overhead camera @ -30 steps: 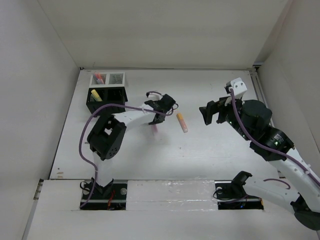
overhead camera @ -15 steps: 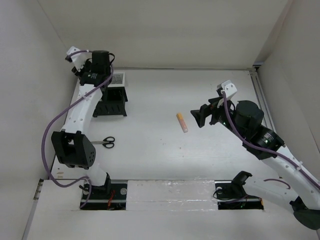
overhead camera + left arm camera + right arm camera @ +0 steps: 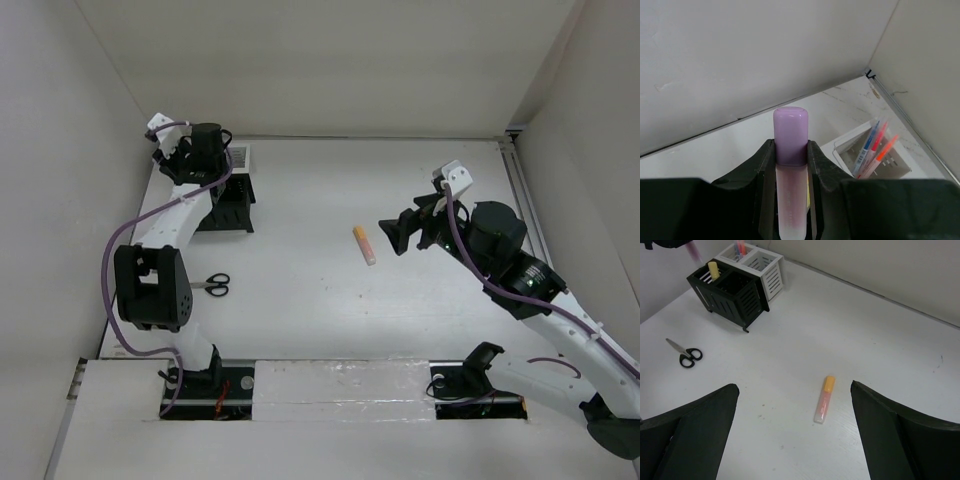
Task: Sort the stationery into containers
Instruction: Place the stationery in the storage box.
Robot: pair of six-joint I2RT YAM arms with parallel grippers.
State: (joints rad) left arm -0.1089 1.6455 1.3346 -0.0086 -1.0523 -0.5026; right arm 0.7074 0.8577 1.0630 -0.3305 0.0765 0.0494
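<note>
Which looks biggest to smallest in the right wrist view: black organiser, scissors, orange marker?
Largest: the black organiser. The orange marker and scissors look about alike; the scissors lie farther from the camera, so unranked.

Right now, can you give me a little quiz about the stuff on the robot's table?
1. True or false: the scissors lie on the table, outside both the black organiser and the white organiser.
2. What do the left fingers hold? A) a purple marker B) the scissors C) nothing
3. Fill in the gap: the loose marker on the table ahead of the open right fingers is coloured ____.

Key: 1 true. 2 A. 3 orange.
</note>
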